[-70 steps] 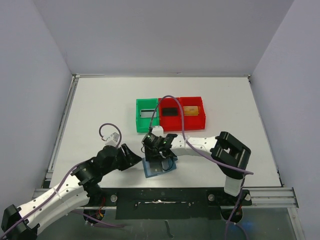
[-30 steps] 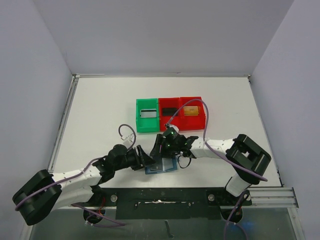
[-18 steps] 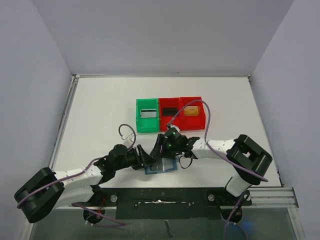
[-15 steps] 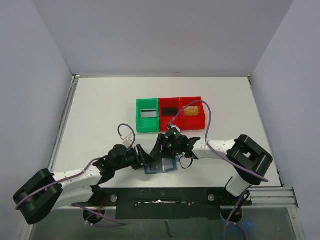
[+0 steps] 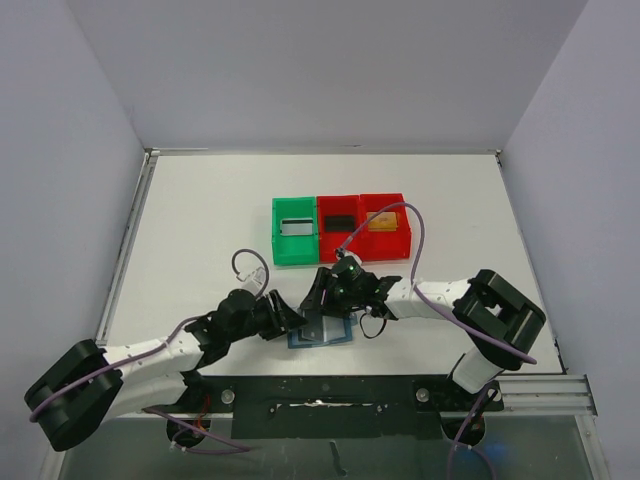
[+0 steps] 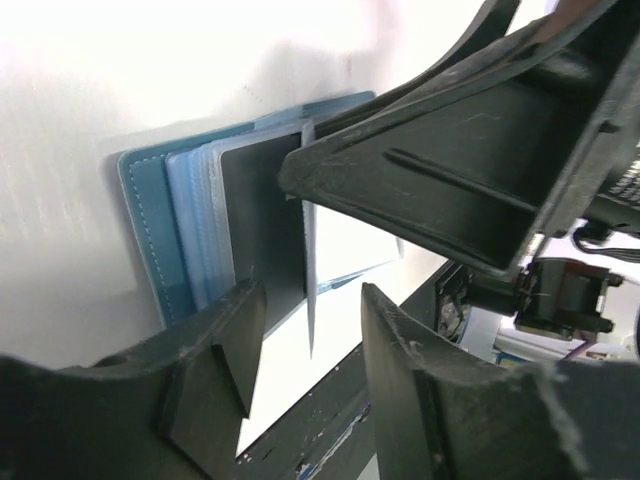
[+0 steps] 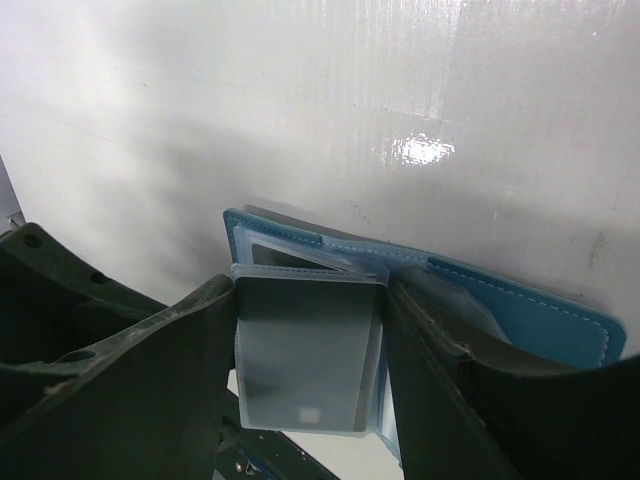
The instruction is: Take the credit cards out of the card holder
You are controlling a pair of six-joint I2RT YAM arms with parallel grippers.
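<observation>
**Card holder** (image 5: 336, 336): one flat bifold of light-blue, leather-like material with pale stitching along its rim. It lies open on the white bench (image 5: 200, 230), close to the near edge and between the two end effectors. Its inside carries several clear, glossy plastic sleeves stacked like leaves.

**Dark grey credit card** (image 7: 305, 350): one is visible, a thin rectangle with rounded corners and a dull sheen. It sits in the uppermost sleeve and lies within the holder's outline.

**Right end effector** (image 7: 310, 290): two matt black moulded fingers lie against the card's two long edges, gripping it across its width.

**Left end effector** (image 6: 310, 300): the jaws are parted. Its two blunt black fingers stand either side of a thin pale sheet seen edge-on just beside the card, and neither finger touches the sheet.

**Bins:** beyond the holder, three open rectangular plastic bins stand in a touching row.
- One green bin (image 5: 295, 256) holds a pale rectangle.
- The middle red bin (image 5: 330, 248) holds a dark rectangle.
- The right-hand red bin (image 5: 385, 248) holds a tan item.
</observation>
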